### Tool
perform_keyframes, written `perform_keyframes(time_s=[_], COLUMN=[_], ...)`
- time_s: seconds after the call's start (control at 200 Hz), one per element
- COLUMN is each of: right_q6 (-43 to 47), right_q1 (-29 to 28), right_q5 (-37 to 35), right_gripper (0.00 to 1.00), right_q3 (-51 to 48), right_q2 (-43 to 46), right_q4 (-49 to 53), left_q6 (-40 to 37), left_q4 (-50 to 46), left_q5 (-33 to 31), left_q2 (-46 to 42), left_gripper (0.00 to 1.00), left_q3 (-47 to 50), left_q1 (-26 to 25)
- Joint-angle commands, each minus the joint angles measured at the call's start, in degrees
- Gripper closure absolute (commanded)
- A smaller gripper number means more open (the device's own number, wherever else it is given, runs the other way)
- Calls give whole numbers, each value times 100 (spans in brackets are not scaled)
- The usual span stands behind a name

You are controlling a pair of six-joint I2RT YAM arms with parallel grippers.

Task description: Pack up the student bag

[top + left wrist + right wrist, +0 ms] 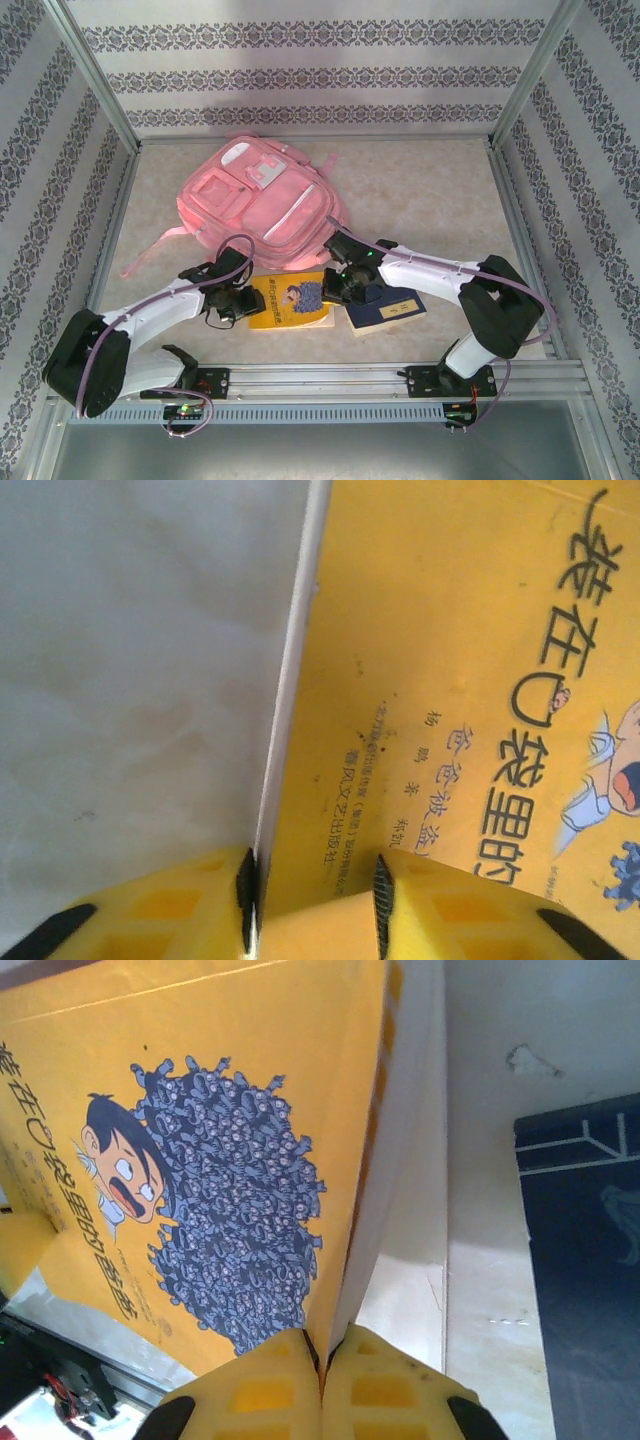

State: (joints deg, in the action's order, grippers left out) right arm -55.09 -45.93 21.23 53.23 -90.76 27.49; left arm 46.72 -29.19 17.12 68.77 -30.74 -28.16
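Pickup step, by judgement: on the near side of the bag point(255, 200), the right gripper point(322, 1360) pinches the book point(288, 300) by its cover, the left gripper point(312, 890) straddles its edge, hold unclear; next needs a 2-arm lift bagward.

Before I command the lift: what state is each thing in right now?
student bag, lying flat, front up; zips unclear.
yellow book, on the table between both grippers.
blue book, closed, flat, apart from the yellow one.
left gripper, jaws apart astride the yellow book's left edge; grip unclear.
right gripper, shut on the yellow book's right edge.
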Motion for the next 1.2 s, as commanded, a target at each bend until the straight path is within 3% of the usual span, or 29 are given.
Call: perform_keyframes(time_s=[0.0,0.085,0.23,0.465,0.685,0.854,1.064,1.194], right_q6=[128,347,997,2660,4594,5606,6162,6221], right_q1=[-21,-27,-21,-47,-148,-187,-349,-506], right_q5=[235,125,-224,-981,-1068,-838,-913,-914], right_gripper=[100,100,100,100,100,100,100,100], right_q3=[-24,7,139,370,367,621,735,789], right_q2=[273,559,1090,1803,2686,2883,3065,3112], right_q4=[-74,223,818,1228,706,1101,1268,1237], left_q6=[-14,-172,-909,-2337,-3884,-5168,-6113,-6428], left_q4=[-492,-868,-1259,-1643,-701,-70,102,256], left_q5=[-58,-206,-100,50,240,1150,1785,1658], left_q2=[-620,-1064,-1580,-1645,-1795,-1705,-1297,-1045], left_gripper=[54,46,39,37,38,32,31,31], left_q3=[-362,-582,-999,-1739,-1727,-1613,-1709,-1727], left_q1=[-113,-119,-121,-120,-119,-127,-121,-119])
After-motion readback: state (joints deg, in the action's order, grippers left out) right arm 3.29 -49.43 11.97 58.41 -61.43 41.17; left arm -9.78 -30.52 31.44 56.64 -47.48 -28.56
